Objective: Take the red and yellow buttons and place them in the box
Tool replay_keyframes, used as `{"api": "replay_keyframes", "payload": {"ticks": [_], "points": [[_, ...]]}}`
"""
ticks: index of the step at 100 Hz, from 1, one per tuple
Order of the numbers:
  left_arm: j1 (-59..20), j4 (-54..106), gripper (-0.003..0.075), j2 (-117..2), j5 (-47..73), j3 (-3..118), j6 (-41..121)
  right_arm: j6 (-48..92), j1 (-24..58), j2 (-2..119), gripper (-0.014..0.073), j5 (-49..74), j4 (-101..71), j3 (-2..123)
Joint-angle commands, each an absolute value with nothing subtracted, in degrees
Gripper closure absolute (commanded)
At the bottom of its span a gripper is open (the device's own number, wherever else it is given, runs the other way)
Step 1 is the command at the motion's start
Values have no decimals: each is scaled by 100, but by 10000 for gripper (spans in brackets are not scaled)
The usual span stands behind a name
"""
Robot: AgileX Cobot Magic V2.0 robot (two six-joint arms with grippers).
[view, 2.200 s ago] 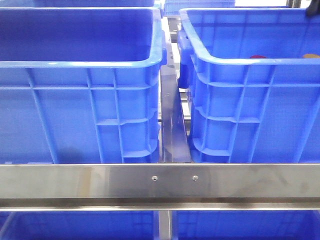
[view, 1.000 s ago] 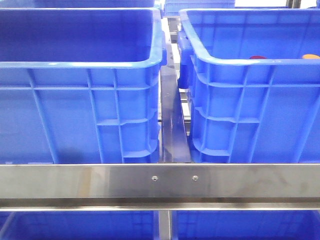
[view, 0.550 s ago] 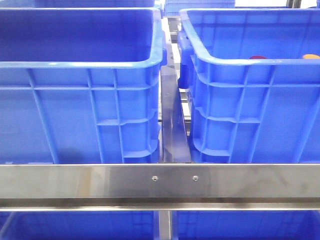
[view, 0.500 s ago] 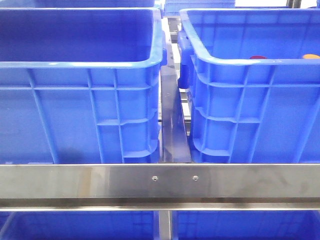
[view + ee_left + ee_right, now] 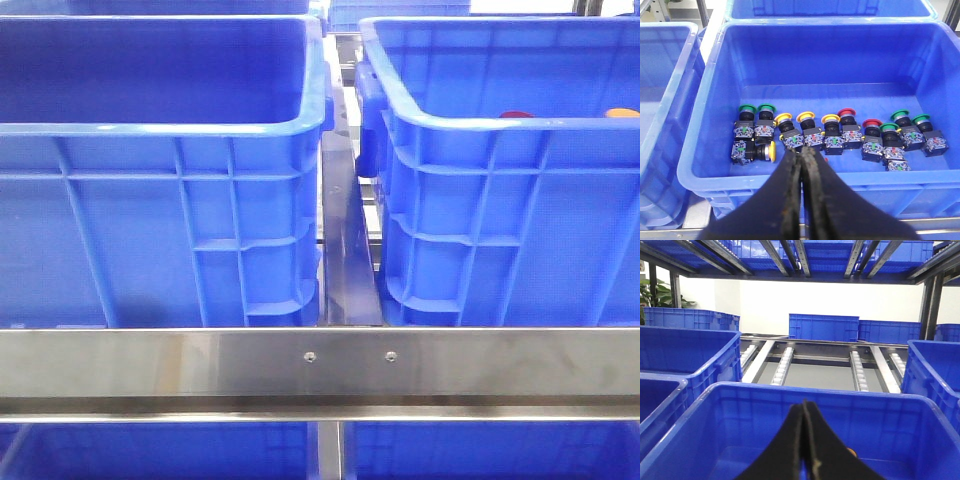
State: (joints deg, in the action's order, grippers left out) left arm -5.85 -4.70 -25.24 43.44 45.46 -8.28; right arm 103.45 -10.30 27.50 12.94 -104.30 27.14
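In the front view two alike blue crates stand side by side, and no gripper shows there. Just above the near rim of the right crate show a red button top and an orange-yellow button top. The floor of the left crate is hidden. In the left wrist view my left gripper is shut and empty above the near wall of a crate that holds several push-button switches: yellow caps, red caps and green caps. My right gripper is shut and empty over a crate; an orange speck shows beside its finger.
A steel rail crosses the front view below the crates, with more blue crates under it. A steel divider runs between the two crates. Roller tracks and further crates lie beyond in the right wrist view.
A dark shape at the top right corner of the front view 2.2 s ago is gone. The crates and both button tops have not moved.
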Motion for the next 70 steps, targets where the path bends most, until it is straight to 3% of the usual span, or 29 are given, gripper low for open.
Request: {"api": "replay_keyframes", "payload": {"ticks": [1, 52, 70], "points": [[-572, -495, 739, -2567, 3929, 4693, -845, 10390, -1052, 2738, 661, 1411, -10713, 2854], [-572, -495, 739, -2567, 3785, 4693, -845, 10390, -1052, 2738, 661, 1411, -10713, 2854], [-572, -559, 739, -2433, 2778, 4343, -845, 10390, -1052, 2738, 661, 1411, -10713, 2854]]}}
